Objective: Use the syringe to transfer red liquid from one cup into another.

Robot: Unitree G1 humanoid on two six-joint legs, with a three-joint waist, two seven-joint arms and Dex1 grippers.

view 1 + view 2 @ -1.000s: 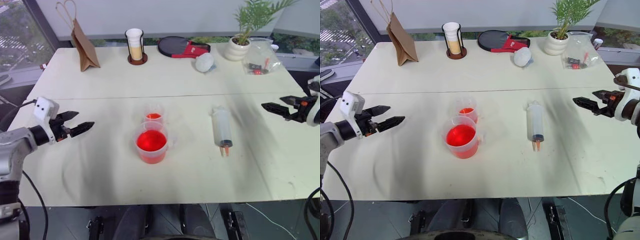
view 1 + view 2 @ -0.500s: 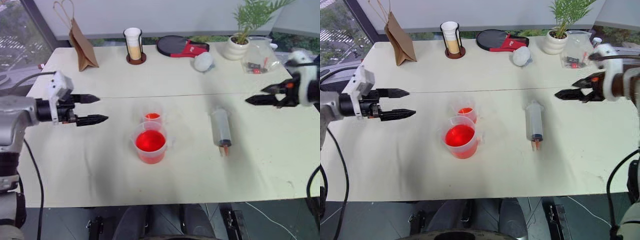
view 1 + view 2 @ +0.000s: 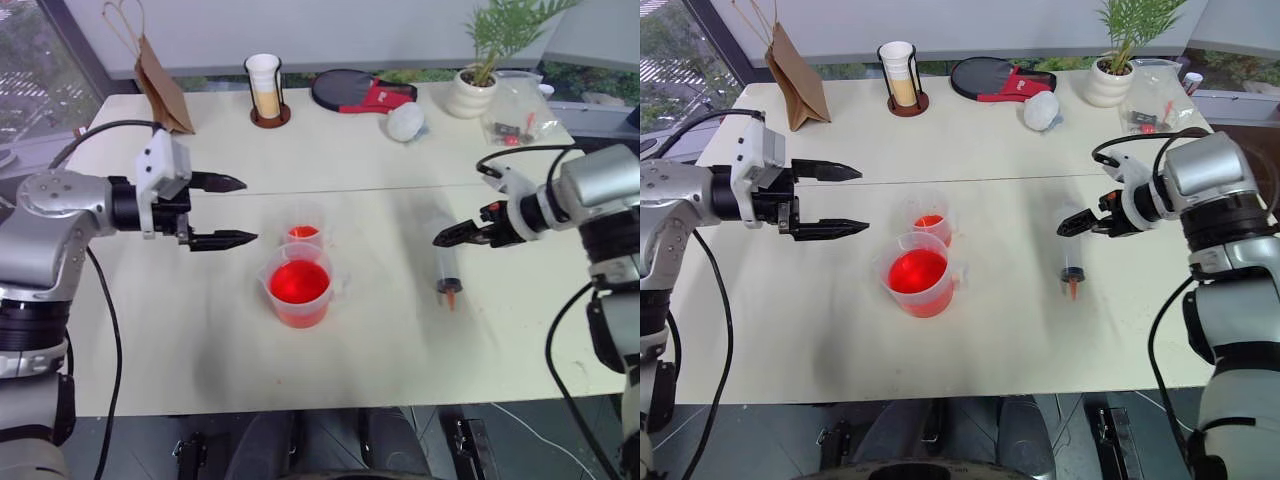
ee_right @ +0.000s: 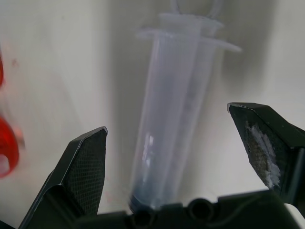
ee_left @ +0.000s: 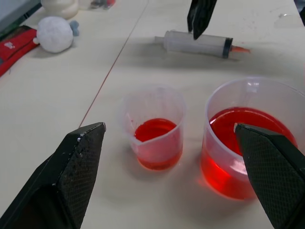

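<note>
My right claw (image 3: 1080,224) hangs wide open over the syringe (image 3: 1072,262), empty; my left claw (image 3: 845,200) gapes at nine o'clock of the cups.

Syringe (image 3: 447,262) lies flat right of beaker (image 3: 300,292) and small cup (image 3: 307,227).

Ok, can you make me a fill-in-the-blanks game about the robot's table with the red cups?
1. The syringe is lying flat on the ____.
2. The liquid in the wide beaker and the small cup is ____.
3. The claw right above the syringe is the robot's ____ claw.
4. The left claw has its two fingers ____ and holds nothing.

Missing words: table; red; right; open
</note>
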